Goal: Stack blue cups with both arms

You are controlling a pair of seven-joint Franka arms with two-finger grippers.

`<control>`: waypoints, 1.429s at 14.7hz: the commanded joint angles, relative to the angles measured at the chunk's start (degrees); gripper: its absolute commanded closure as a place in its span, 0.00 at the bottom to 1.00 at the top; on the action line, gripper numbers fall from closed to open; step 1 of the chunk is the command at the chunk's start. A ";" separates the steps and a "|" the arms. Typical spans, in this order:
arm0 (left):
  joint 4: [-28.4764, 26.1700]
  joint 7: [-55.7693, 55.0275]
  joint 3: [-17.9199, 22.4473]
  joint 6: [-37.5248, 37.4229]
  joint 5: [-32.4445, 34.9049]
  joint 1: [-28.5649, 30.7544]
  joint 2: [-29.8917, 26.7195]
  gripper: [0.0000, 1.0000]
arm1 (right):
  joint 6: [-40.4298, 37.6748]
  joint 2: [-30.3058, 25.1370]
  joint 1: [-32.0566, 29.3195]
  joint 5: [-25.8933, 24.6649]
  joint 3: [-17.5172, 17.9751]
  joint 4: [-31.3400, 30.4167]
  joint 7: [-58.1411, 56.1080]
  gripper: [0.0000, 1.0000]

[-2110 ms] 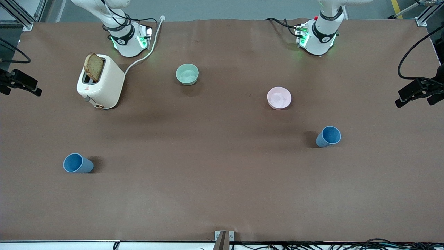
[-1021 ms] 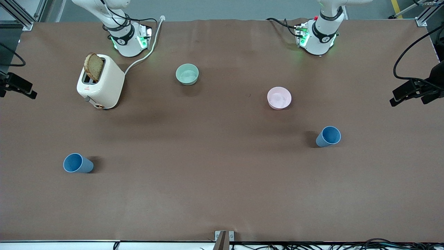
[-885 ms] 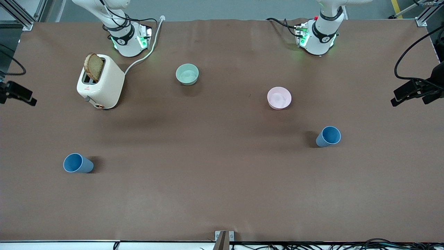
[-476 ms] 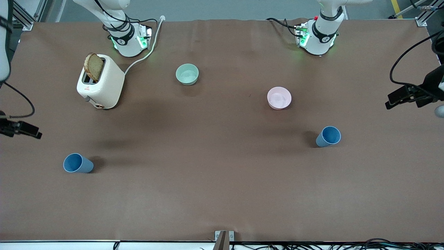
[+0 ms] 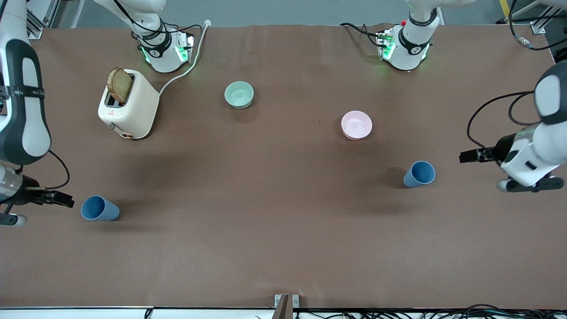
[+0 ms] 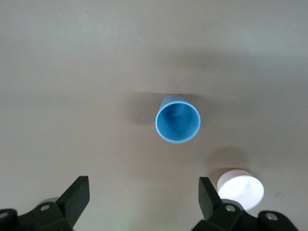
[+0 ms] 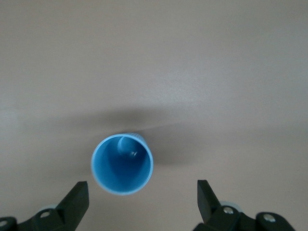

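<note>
Brown table (image 5: pixel 283 230): each blue cup (image 5: pixel 418 174) (image 5: pixel 99 208) upright beside a spread gripper (left gripper (image 5: pixel 470 156), right gripper (image 5: pixel 62 200)), untouched.

Two blue cups stand upright on the brown table (image 5: pixel 283 248): one blue cup (image 5: pixel 99 208) at the lower left of the frame, the other blue cup (image 5: pixel 419 174) at right of centre. The right gripper (image 5: pixel 55 199) pokes in from the left edge just beside the lower-left cup, not touching it. The left gripper (image 5: pixel 471 156) comes in from the right edge, near the other cup but clearly apart. Up top there's a cream toaster (image 5: pixel 128 105) with a slice of brown bread (image 5: pixel 120 85) sticking out, a pale green bowl (image 5: pixel 239 94) near top centre, and a pink bowl (image 5: pixel 356 125) just above the right-hand cup.
</note>
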 commanded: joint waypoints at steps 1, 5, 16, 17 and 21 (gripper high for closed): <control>-9.03 1.05 -0.37 10.55 0.56 -0.35 -0.23 0.00 | 0.96 2.92 -1.94 2.61 1.07 0.60 -0.97 0.03; -18.27 1.14 -1.33 24.02 0.56 -0.35 2.32 0.00 | 1.23 5.91 -3.17 7.79 0.98 0.43 -4.83 0.06; -19.70 1.23 -1.51 27.03 0.47 -0.35 6.63 0.19 | 3.60 9.26 -3.08 10.80 1.07 -0.02 -5.28 0.65; -19.61 1.23 -1.43 26.86 0.56 -0.35 6.63 0.27 | 3.61 9.52 -3.17 10.88 1.07 -0.01 -5.28 0.72; -19.35 0.88 -1.43 26.42 0.38 -0.44 6.63 0.83 | 3.96 9.18 -3.35 10.79 0.98 0.42 -5.19 0.95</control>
